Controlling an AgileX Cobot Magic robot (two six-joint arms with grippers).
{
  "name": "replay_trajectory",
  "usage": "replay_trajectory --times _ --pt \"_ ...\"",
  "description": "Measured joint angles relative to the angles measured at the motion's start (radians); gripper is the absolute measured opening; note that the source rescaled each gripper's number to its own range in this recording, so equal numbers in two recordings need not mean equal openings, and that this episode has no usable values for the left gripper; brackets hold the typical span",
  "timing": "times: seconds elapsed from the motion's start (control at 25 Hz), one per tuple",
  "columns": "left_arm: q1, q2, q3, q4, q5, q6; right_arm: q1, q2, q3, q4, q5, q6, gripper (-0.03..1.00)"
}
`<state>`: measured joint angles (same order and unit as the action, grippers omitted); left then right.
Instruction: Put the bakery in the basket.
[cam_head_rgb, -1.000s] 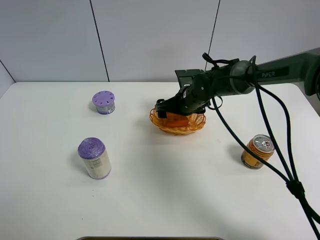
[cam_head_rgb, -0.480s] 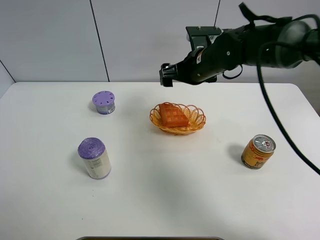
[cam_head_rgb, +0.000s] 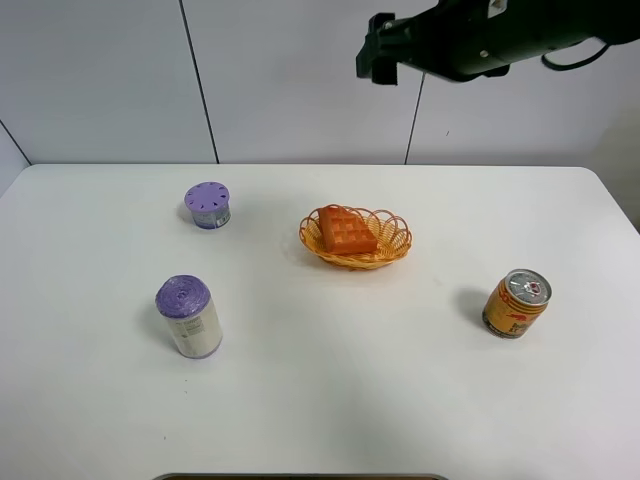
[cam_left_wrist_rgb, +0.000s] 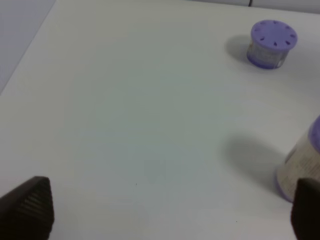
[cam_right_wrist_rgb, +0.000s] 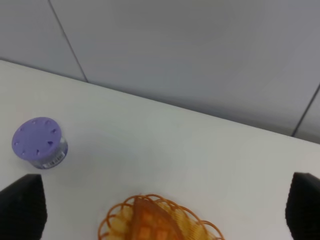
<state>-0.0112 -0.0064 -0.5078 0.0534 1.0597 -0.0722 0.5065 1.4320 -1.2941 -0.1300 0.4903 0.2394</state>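
Note:
The bakery (cam_head_rgb: 346, 230), an orange-brown wedge with a grid top, lies inside the yellow-orange wicker basket (cam_head_rgb: 395, 246) at the table's middle. My right gripper (cam_head_rgb: 379, 52) is high above the basket, open and empty. In the right wrist view its dark fingertips (cam_right_wrist_rgb: 20, 205) stand wide apart at the frame's corners, with the bakery (cam_right_wrist_rgb: 151, 226) and the basket (cam_right_wrist_rgb: 113, 222) far below the right gripper (cam_right_wrist_rgb: 161, 206). My left gripper (cam_left_wrist_rgb: 166, 207) is open and empty over bare table; it is out of the exterior high view.
A short purple-lidded container (cam_head_rgb: 207, 204) stands at the back left, also in the left wrist view (cam_left_wrist_rgb: 271, 43). A taller white cylinder with a purple lid (cam_head_rgb: 188, 316) stands front left. A gold drink can (cam_head_rgb: 516, 302) stands at the right.
My right gripper let go of the bakery in the basket and rose up and to the right, away from it. The bakery stays in the basket.

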Motion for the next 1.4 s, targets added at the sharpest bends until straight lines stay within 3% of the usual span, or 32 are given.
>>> replay_trajectory --times 0.28,0.92,1.4 --pt "0.000 0.000 0.000 0.000 0.000 0.000 0.000 -0.220 0.000 -0.056 0.170 -0.019 1.00" --pt "0.000 0.000 0.000 0.000 0.000 0.000 -0.002 -0.701 0.000 -0.199 0.457 -0.073 1.00" --pt "0.000 0.000 0.000 0.000 0.000 0.000 -0.242 -1.007 -0.002 -0.126 0.640 -0.269 1.00"
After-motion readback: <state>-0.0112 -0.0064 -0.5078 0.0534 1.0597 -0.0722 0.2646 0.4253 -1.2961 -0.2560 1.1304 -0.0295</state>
